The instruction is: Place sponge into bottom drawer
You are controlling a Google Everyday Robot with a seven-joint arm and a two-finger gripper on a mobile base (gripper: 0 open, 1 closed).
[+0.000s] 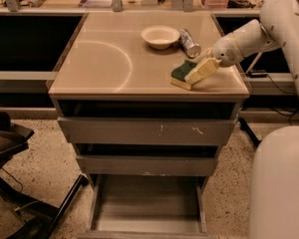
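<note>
The sponge point(181, 73), dark green on top with a yellow base, lies near the front right corner of the cabinet top point(99, 59). My gripper point(203, 66) reaches in from the right and is at the sponge's right side, touching or covering its right edge. The bottom drawer point(147, 203) is pulled out at floor level, showing a flat grey floor with nothing in it. It lies directly below and in front of the cabinet.
A white bowl point(160, 36) and a silver can point(190, 42) lying on its side sit behind the sponge. Two grey drawer fronts point(144, 131) are above the bottom drawer. An office chair base point(20, 203) is at the left, and my white body point(281, 183) at the right.
</note>
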